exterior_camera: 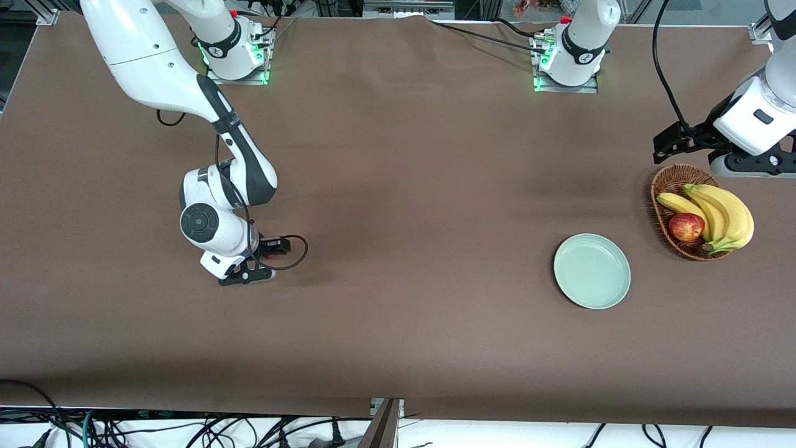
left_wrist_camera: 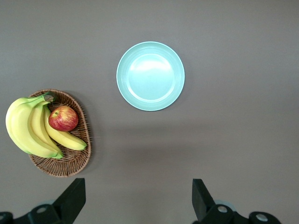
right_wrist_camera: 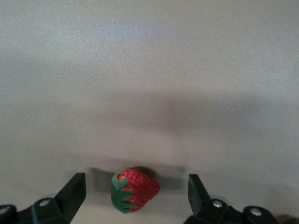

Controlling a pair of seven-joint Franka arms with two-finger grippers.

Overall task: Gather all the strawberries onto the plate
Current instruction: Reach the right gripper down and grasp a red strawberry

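Note:
One strawberry point(right_wrist_camera: 135, 190), red with a green cap, lies on the brown table between the spread fingers of my right gripper point(right_wrist_camera: 135, 182), untouched. In the front view that gripper point(exterior_camera: 246, 275) is low at the table toward the right arm's end and hides the berry. No other strawberries show. The pale mint-green plate point(exterior_camera: 592, 271) is empty toward the left arm's end; it also shows in the left wrist view point(left_wrist_camera: 150, 75). My left gripper point(exterior_camera: 669, 144) is open and empty, raised beside the wicker basket, and its open jaws point(left_wrist_camera: 138, 186) frame bare table.
A brown wicker basket point(exterior_camera: 673, 179) with bananas point(exterior_camera: 724, 214) and a red apple point(exterior_camera: 686, 226) stands beside the plate at the left arm's end; it also shows in the left wrist view point(left_wrist_camera: 70, 163). Cables hang at the table's near edge.

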